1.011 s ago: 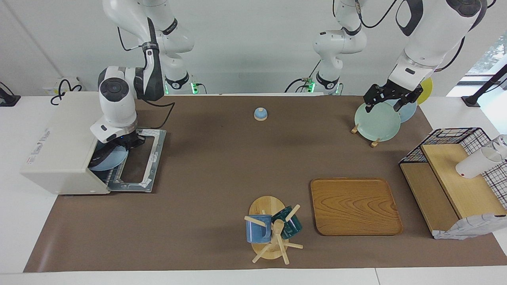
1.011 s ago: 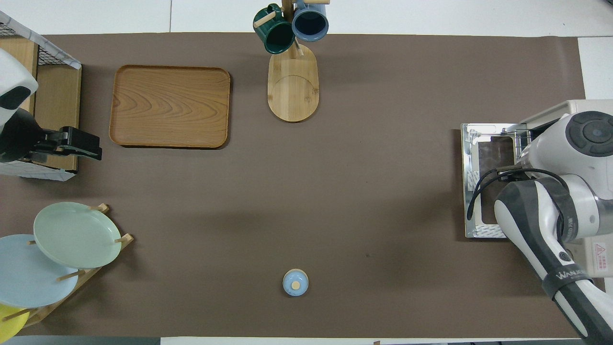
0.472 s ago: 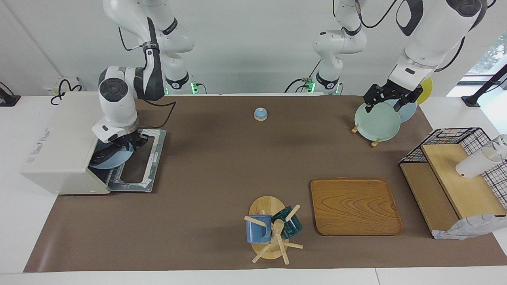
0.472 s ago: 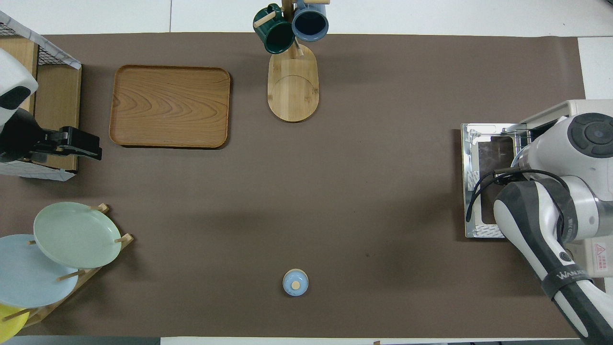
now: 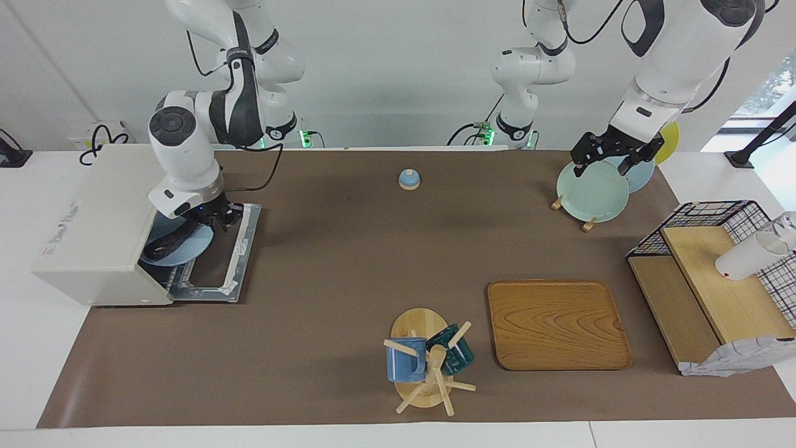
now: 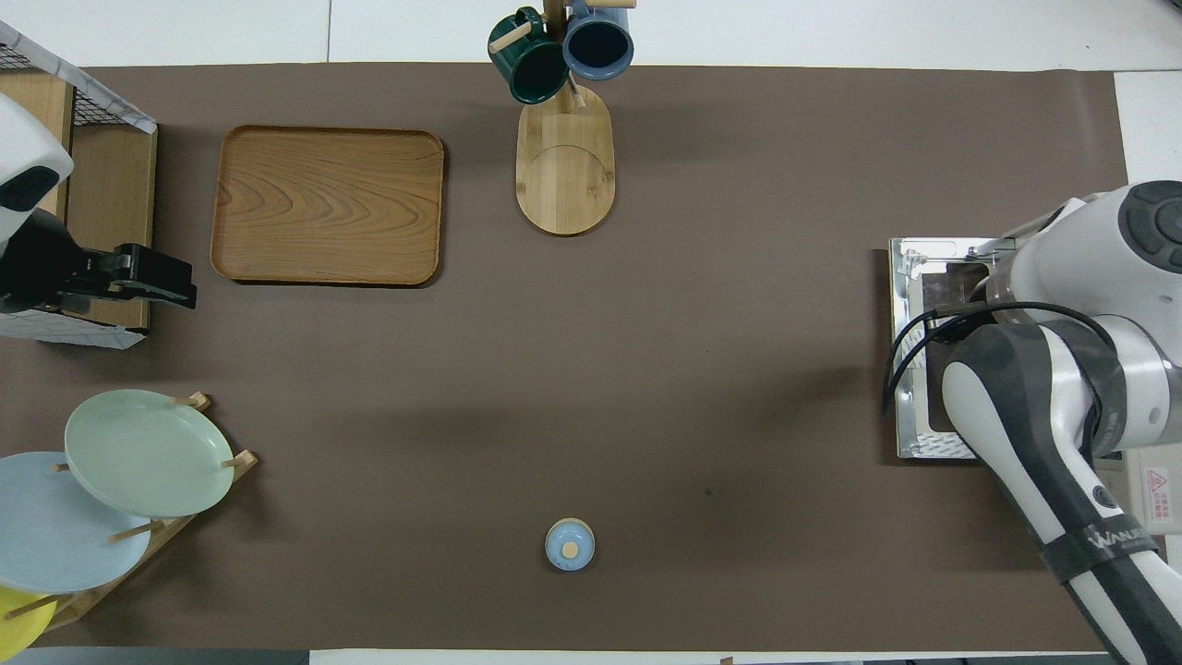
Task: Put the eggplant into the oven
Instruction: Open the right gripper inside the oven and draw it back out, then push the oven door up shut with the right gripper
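Glossy dark purple, the eggplant (image 5: 163, 247) lies on a pale blue plate (image 5: 189, 244) on the wire rack inside the oven (image 5: 93, 230), whose door (image 5: 233, 255) is folded down flat. By its look it is light, fairly firm and slick-skinned, so a grip across the middle of its length would suit, and lightly, since the skin bruises. The right gripper (image 5: 217, 216) hangs over the inner edge of the door, just beside the plate; whether it is spread or clenched cannot be told, and nothing shows in it. The left gripper (image 5: 609, 163) waits beside the shelf with its fingers (image 5: 581, 163) spread, grasping nothing. Other holders: the rack carries 3 plates, the mug tree (image 5: 423, 348) 2 mugs, and the wooden tray (image 5: 556, 323) shows nothing on it. Judged from this, the task looks still under way.
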Robot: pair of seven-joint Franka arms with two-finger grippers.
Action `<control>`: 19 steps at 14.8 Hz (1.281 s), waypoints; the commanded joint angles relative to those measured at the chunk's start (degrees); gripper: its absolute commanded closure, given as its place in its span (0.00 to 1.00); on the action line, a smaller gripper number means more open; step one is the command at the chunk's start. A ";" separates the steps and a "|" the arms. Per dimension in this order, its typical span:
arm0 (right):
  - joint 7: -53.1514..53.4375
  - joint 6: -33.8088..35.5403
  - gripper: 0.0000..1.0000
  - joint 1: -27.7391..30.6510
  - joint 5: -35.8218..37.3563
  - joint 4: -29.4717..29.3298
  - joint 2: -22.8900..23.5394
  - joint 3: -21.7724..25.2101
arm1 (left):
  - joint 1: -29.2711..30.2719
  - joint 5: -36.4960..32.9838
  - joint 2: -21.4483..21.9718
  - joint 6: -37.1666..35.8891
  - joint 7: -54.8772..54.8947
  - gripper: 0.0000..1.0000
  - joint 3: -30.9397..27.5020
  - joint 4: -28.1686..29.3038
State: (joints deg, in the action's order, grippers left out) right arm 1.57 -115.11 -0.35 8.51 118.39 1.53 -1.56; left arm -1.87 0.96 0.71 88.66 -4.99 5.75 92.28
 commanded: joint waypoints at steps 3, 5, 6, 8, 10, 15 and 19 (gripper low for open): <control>6.41 -11.15 1.00 -2.99 -1.48 4.90 1.89 -1.78 | -0.07 -0.87 0.96 -0.51 0.24 0.00 -0.22 0.71; 7.31 -14.69 1.00 -3.17 -1.48 6.41 3.38 -1.78 | -0.07 -0.87 1.05 -0.51 0.24 0.00 -0.22 0.71; 7.57 -15.05 1.00 -3.17 -1.48 6.41 4.61 -1.78 | -0.07 -0.87 1.05 -0.59 0.24 0.00 -0.22 0.71; 7.92 -16.19 1.00 -3.08 -1.48 6.41 6.11 -1.69 | -0.07 -0.87 0.96 -0.59 0.24 0.00 -0.22 0.71; 8.01 -16.29 1.00 -2.47 -1.48 6.41 7.07 -1.69 | -0.07 -0.87 0.96 -0.51 0.24 0.00 -0.22 0.71; 7.92 -16.55 1.00 -1.24 -1.39 8.25 7.17 -1.60 | -0.07 -0.87 0.96 -0.51 0.24 0.00 -0.22 0.71; 7.57 -16.37 1.00 -1.06 -1.39 8.70 7.61 -1.60 | -0.07 -0.87 1.05 -0.51 0.24 0.00 -0.22 0.71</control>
State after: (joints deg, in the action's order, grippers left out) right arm 9.29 -130.73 -2.07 8.01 126.19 9.47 -2.70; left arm -1.87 0.96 0.71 88.66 -4.99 5.75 92.28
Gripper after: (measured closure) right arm 0.991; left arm 0.000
